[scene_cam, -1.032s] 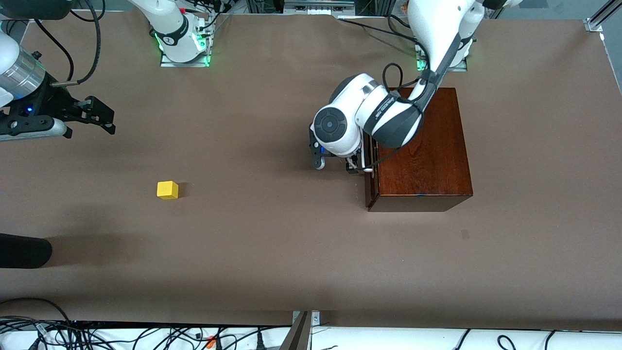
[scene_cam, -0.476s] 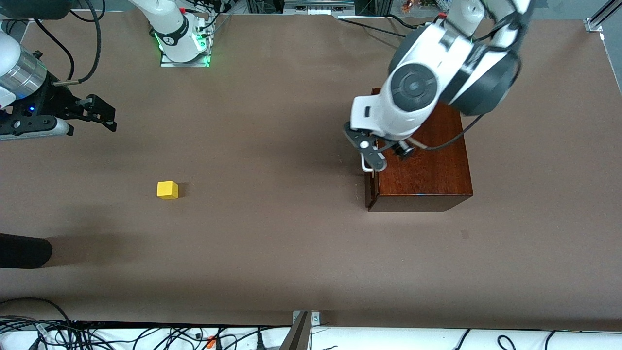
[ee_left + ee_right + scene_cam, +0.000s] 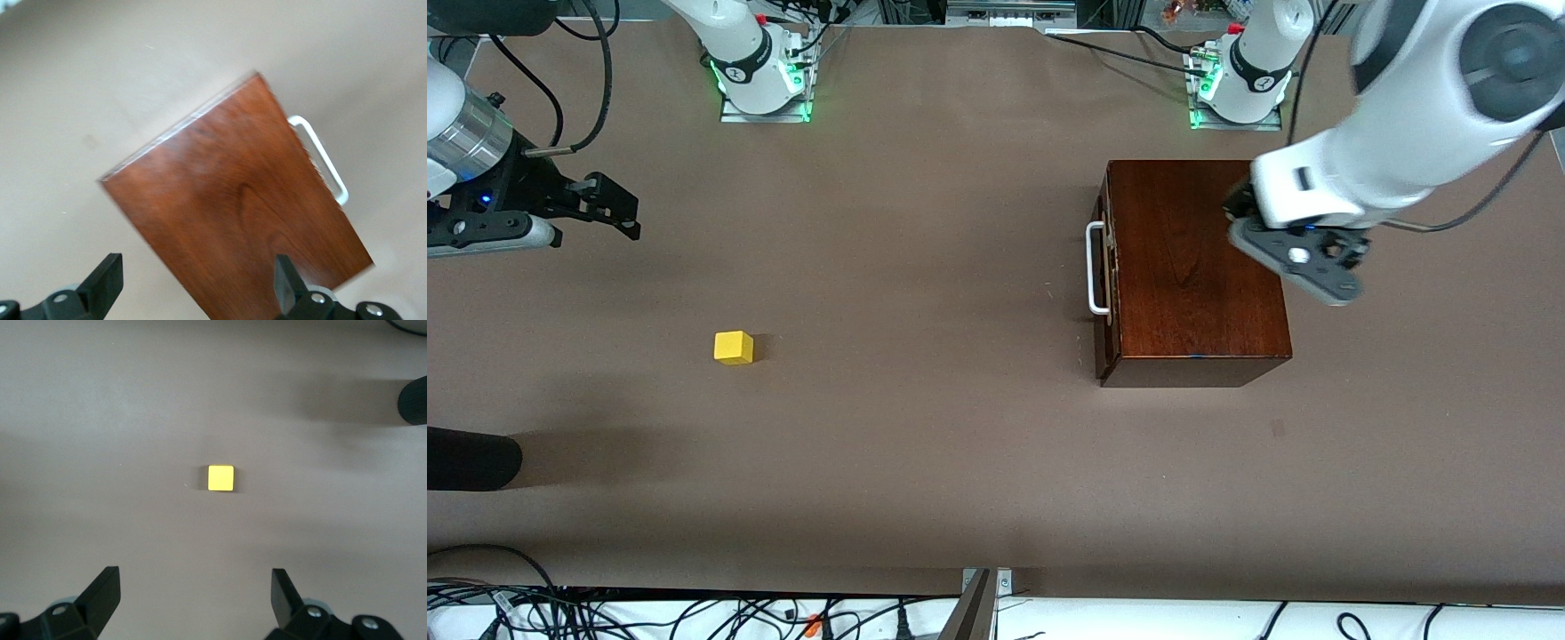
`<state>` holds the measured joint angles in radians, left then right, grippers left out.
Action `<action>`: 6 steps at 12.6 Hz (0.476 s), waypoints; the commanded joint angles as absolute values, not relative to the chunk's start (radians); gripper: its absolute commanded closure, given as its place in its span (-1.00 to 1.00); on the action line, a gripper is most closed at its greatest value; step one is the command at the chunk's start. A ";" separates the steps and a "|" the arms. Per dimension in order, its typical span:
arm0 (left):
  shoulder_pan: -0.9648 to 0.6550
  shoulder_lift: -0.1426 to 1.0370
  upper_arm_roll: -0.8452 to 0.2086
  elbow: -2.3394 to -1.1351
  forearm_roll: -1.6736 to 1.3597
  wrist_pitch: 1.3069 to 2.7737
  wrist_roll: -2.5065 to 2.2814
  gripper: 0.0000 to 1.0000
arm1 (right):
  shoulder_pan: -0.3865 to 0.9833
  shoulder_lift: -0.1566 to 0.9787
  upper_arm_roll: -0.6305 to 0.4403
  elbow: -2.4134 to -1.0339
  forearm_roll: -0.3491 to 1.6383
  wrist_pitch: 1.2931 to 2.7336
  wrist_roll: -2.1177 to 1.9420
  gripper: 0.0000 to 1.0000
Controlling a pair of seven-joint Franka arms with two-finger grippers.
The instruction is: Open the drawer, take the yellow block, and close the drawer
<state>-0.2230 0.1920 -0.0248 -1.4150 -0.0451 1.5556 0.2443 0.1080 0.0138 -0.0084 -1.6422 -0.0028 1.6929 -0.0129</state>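
The mahogany box [image 3: 1192, 267] stands toward the left arm's end of the table. Its drawer front [image 3: 1106, 293] sits flush in the box, with the white handle [image 3: 1095, 267] sticking out. The box [image 3: 247, 220] and handle [image 3: 320, 160] also show in the left wrist view. My left gripper [image 3: 1303, 262] is open and empty, up over the box's edge away from the handle; its own view shows it [image 3: 197, 283]. The yellow block [image 3: 734, 347] lies on the bare table toward the right arm's end. My right gripper [image 3: 630, 218] waits open and empty in the air, above the block [image 3: 221, 478].
A black rounded object [image 3: 471, 458] pokes in at the table's edge near the right arm's end, nearer the front camera than the block; it also shows in the right wrist view [image 3: 413, 400]. Cables hang along the table's front edge [image 3: 694, 613].
My left arm has lifted away from the drawer handle and swung up across the box top toward its own end of the table. The drawer, block and right arm have not moved.
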 commanded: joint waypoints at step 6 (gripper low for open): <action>-0.064 -0.063 -0.051 -1.678 0.006 1.559 -0.078 -1.00 | 0.100 0.026 -0.006 -1.612 0.011 1.666 -0.023 -1.00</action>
<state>-0.0691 -0.0339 -0.0285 -1.6424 -0.0472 1.5754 -0.0270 0.1078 0.0153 -0.0093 -1.6417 -0.0028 1.6914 -0.0129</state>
